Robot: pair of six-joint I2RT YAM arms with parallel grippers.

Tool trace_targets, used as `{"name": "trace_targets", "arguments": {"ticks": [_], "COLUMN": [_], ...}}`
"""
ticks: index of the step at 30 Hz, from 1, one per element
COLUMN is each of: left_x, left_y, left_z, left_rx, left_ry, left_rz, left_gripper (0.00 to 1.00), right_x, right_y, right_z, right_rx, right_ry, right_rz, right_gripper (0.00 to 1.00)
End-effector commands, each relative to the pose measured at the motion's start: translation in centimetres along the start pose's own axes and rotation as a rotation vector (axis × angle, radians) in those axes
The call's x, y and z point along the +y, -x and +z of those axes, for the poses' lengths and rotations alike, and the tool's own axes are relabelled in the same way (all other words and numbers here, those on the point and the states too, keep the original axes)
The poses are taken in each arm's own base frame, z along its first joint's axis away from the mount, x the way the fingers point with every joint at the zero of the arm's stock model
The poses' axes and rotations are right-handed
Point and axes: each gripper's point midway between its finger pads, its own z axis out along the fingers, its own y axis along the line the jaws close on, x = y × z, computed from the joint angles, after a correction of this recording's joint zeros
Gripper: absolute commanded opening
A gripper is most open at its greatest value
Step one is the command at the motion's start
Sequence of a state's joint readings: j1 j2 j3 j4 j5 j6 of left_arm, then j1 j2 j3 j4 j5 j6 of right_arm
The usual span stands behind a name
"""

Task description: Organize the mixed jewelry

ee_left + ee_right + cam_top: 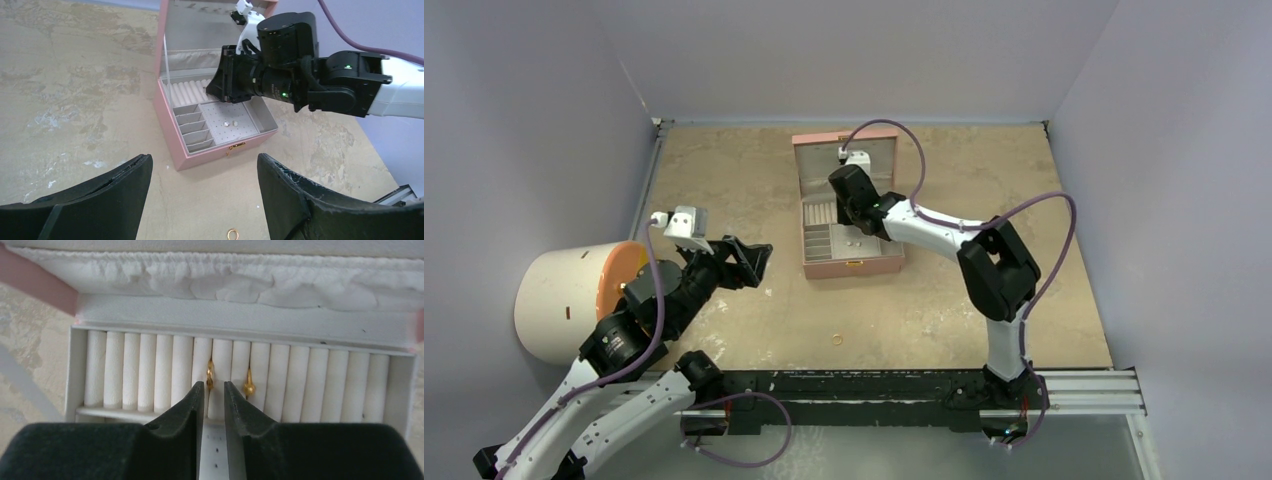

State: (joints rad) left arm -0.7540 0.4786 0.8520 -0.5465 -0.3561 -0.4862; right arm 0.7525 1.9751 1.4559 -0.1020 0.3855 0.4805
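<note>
The pink box (854, 266) stands open mid-table. My right gripper (214, 385) reaches into it over the white ring rolls (150, 370), jaws a narrow gap apart and empty. One gold ring (210, 375) sits in a slot just beyond the tips, and a second gold ring (249, 385) is two slots to the right. Two tiny studs (230, 122) sit on the box's dotted pad. A loose gold ring (837, 339) lies on the table near the front edge and also shows as the ring (232, 233) below my left gripper (204, 159), which hangs wide open and empty, left of the box.
A white cylinder with an orange face (574, 300) lies at the left beside my left arm. The box's lid (844, 150) stands upright at the back. Several small divided compartments (192, 127) fill the box's left front. The black mounting rail (904, 385) runs along the near edge.
</note>
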Motion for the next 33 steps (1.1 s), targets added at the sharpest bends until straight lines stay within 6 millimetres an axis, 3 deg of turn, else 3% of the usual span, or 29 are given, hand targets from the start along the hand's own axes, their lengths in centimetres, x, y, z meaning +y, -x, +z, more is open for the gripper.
{"name": "trace_targets", "arguments": {"ticks": [1,6,11,22,33], "left_x": [0.1,0.3,0.3,0.7,0.9], "left_y": [0.4,0.4,0.4,0.3,0.2], "left_z": [0.3,0.3,0.3,0.5,0.9], "left_rx": [-0.019,-0.020,-0.020,-0.018,-0.010], "left_ry": [0.012,0.019,0.022,0.042,0.059], "left_rz": [0.009,0.009,0.008,0.009,0.013], "left_gripper": [0.76,0.76,0.76,0.76,0.76], "right_x": [0.2,0.2,0.7,3.8,4.2], "right_y": [3.1,3.4,1.6,-7.2,-14.9], "right_z": [-4.0,-7.7,-11.3,-17.2,-18.3], "right_rx": [-0.062,-0.083,-0.068,0.070,0.239], "right_ry": [0.054,0.126,0.194,0.452,0.499], "right_rz": [0.033,0.030,-0.010,-0.018,0.004], "right_gripper": [0.24,0.27,0.29,0.31,0.32]}}
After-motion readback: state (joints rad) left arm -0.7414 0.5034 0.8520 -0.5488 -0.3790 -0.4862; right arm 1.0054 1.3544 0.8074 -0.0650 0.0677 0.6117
